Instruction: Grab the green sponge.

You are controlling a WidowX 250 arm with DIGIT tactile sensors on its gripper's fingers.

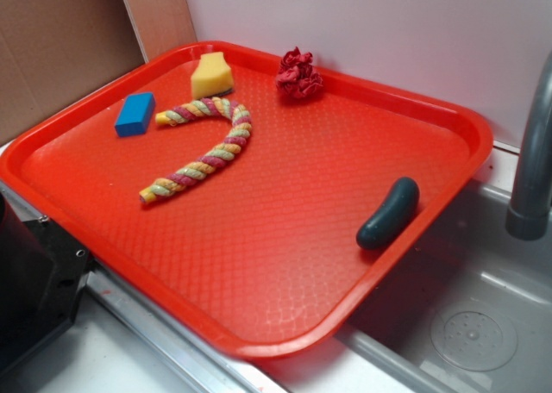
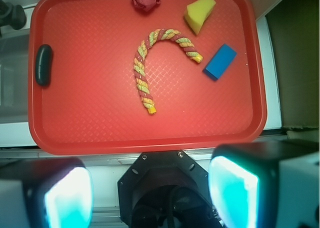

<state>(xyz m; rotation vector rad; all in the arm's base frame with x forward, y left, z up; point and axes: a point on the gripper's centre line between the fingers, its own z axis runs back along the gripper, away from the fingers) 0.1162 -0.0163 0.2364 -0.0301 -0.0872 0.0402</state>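
Glowing fingers [image 2: 235, 188] of the gripper [image 2: 150, 190] are standing wide apart over the tray's [image 1: 259, 346] near edge, holding nothing. Sitting in the tray's far corner, the sponge [image 1: 211, 75] is showing yellow foam, pinched sides and a thin dark layer underneath, near the blue block [image 1: 134, 114] and rope [image 1: 207, 147].

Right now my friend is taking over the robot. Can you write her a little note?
Tool: open, holding nothing, high above the near side of the red tray.
Green sponge: lies in a far corner of the tray, close to the blue block and one end of the twisted rope.
Done: nothing grabbed yet.
Left: move over the sponge, go down, close on it.
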